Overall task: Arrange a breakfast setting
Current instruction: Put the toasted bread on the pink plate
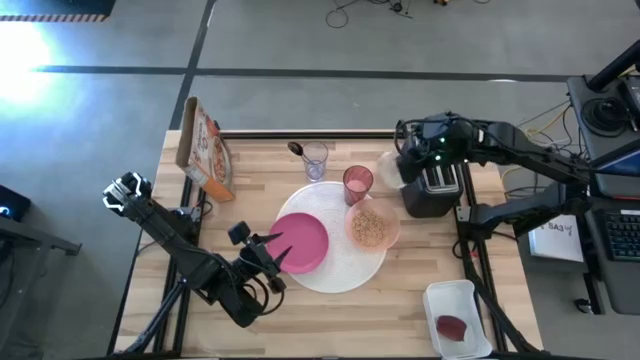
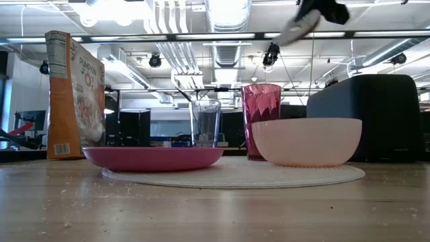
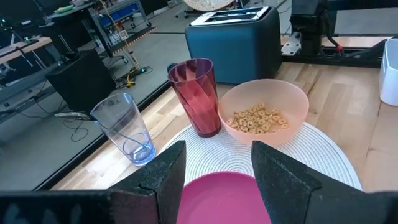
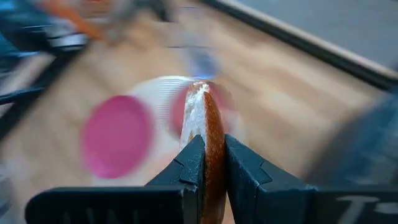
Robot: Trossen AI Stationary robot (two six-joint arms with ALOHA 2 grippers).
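Observation:
On the white round mat (image 1: 350, 272) sit the magenta plate (image 1: 300, 242) and the peach bowl (image 1: 371, 226), which holds cereal. The pink cup (image 1: 357, 183) stands at the mat's far edge. Beyond it is the clear glass (image 1: 315, 160) with the spoon (image 1: 296, 149) leaning in it. The orange cereal box (image 1: 205, 150) stands upright at the far left. My left gripper (image 1: 272, 252) is open at the plate's near-left rim, its fingers (image 3: 165, 180) apart over the plate (image 3: 224, 199). My right gripper (image 1: 405, 165) is shut on a bread slice (image 4: 202, 118), high over the dark toaster (image 1: 432, 190). My right gripper pinches the bread slice between its two fingers, one on each flat face, at the brown crust edge (image 4: 214, 146). The slice stands edge-on in the hold. It juts out past the fingertips (image 2: 295, 27) and is lifted clear, well above the toaster and the table.
A white tray (image 1: 455, 320) holding a dark red piece lies at the near right corner. The toaster (image 2: 376, 114) stands right of the bowl. Bare wood shows along the table's near edge and at the left of the mat.

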